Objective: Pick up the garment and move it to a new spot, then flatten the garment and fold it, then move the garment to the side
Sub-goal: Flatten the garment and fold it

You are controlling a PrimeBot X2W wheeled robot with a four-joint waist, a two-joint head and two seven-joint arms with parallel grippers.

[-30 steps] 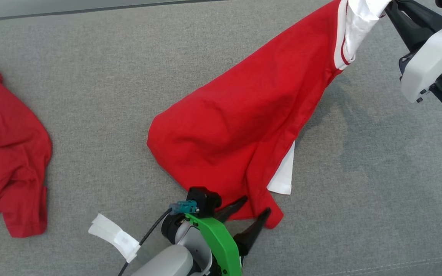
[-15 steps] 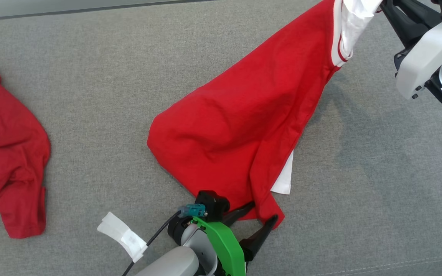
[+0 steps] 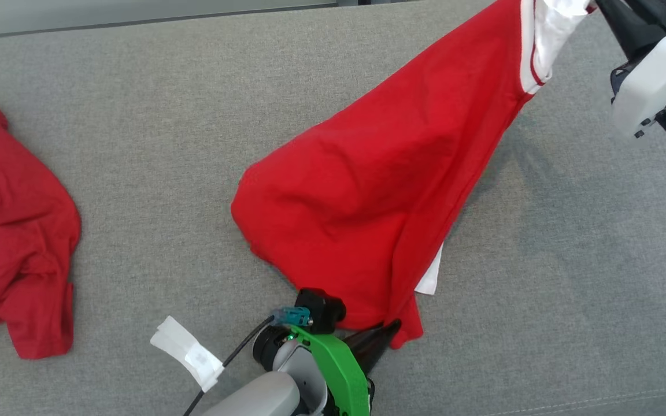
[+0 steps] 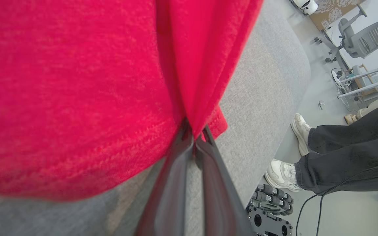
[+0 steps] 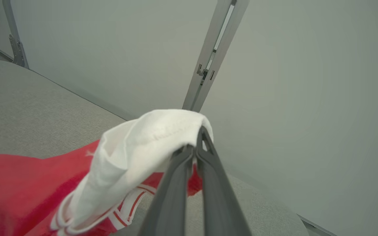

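Note:
The garment (image 3: 379,196) is a red shirt with white sleeves, stretched from the near middle of the grey surface up to the far right. My left gripper (image 3: 391,330) is shut on its red lower hem (image 4: 192,127), the fabric bunching between the fingers. At the top right my right gripper (image 5: 197,141) is shut on the white sleeve (image 5: 143,150) and holds that end raised. A white sleeve corner (image 3: 430,277) peeks out under the red body.
A second red garment (image 3: 15,237) lies crumpled at the left edge of the grey padded surface (image 3: 136,115). A person's legs and white shoes (image 4: 284,173) stand on the floor beside the surface. A wall and metal post (image 5: 208,55) lie beyond the far edge.
My left gripper's fingers, open around the hem before, have closed on it. The hem end is still down on the surface and the cloth hangs tauter between the two grippers.

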